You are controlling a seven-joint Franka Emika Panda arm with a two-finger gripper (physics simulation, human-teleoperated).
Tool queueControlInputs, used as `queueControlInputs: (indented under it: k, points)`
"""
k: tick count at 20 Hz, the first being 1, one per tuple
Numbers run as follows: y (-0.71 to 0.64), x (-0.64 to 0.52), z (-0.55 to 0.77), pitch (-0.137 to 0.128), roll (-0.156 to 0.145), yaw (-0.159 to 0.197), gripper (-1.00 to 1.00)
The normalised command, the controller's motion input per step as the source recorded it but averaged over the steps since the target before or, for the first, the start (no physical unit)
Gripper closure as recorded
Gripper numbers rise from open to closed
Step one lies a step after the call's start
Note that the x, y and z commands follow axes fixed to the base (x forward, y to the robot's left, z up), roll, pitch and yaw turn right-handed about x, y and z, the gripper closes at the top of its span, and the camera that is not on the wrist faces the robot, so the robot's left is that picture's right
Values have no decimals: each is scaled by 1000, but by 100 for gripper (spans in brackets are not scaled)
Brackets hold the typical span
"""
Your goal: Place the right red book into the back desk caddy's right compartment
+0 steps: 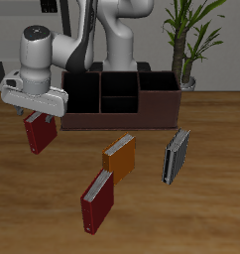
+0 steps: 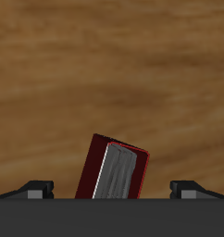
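The right red book (image 1: 39, 134) stands on the table near the end of the back desk caddy (image 1: 122, 117), a long dark-brown box farther back. The caddy has an undivided bay at each end (image 1: 82, 94) (image 1: 158, 94) and two small cells between them. My gripper (image 1: 37, 118) is directly over the book's top edge. In the wrist view the book (image 2: 114, 171) shows white page edges and sits tilted between the fingertips (image 2: 38, 188), which stand wide apart and clear of it. The gripper (image 2: 113, 190) is open.
A twin dark-red book (image 1: 97, 201) stands near the table's front edge. An orange book (image 1: 120, 157) and a grey book (image 1: 176, 156) stand in front of the caddy. A potted plant (image 1: 188, 45) stands behind the caddy's far end.
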Motion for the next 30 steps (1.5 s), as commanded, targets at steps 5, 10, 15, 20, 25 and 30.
queueControlInputs:
  k: [5,10,15,20,25,30]
  points:
    - [96,13,-172,10,-2,-29,100]
    - [12,-20,3,-3,4,-17,100]
    - [-9,36,293,-36,-9,-7,100]
    - [219,123,413,-53,25,18,100]
    - [534,155,654,-66,46,43,100]
    - [536,46,803,-72,35,50,100]
